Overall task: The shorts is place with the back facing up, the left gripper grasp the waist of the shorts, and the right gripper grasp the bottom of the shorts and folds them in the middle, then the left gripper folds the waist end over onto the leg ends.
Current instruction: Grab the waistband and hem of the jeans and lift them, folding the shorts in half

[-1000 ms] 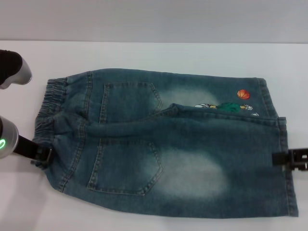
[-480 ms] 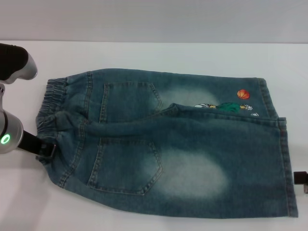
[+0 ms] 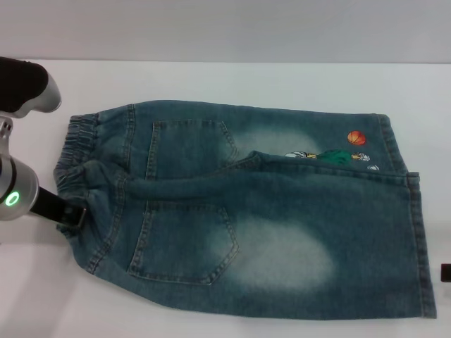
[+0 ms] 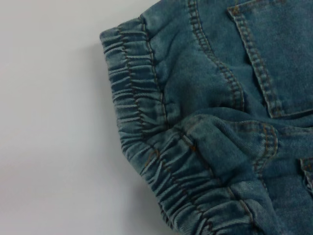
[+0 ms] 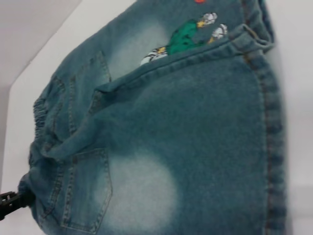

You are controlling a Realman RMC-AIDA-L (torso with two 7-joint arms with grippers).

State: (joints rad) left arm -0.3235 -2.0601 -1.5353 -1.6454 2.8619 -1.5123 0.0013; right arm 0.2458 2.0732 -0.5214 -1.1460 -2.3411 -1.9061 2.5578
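Here: shorts (image 3: pixel 246 211) flat on white table (image 3: pixel 211 81); left tool (image 3: pixel 70 215) clenched on waist; right tool's grip unclear.

Plain white table (image 3: pixel 232 79), smooth and matte, filling nearly the whole head view. Beyond its far edge, a flat pale grey wall (image 3: pixel 225 28), bare. Lit evenly and softly from above, with only faint shadows on the tabletop. In the right wrist view, a greyish strip past the table's edge (image 5: pixel 29 29), perhaps wall, hard to tell.
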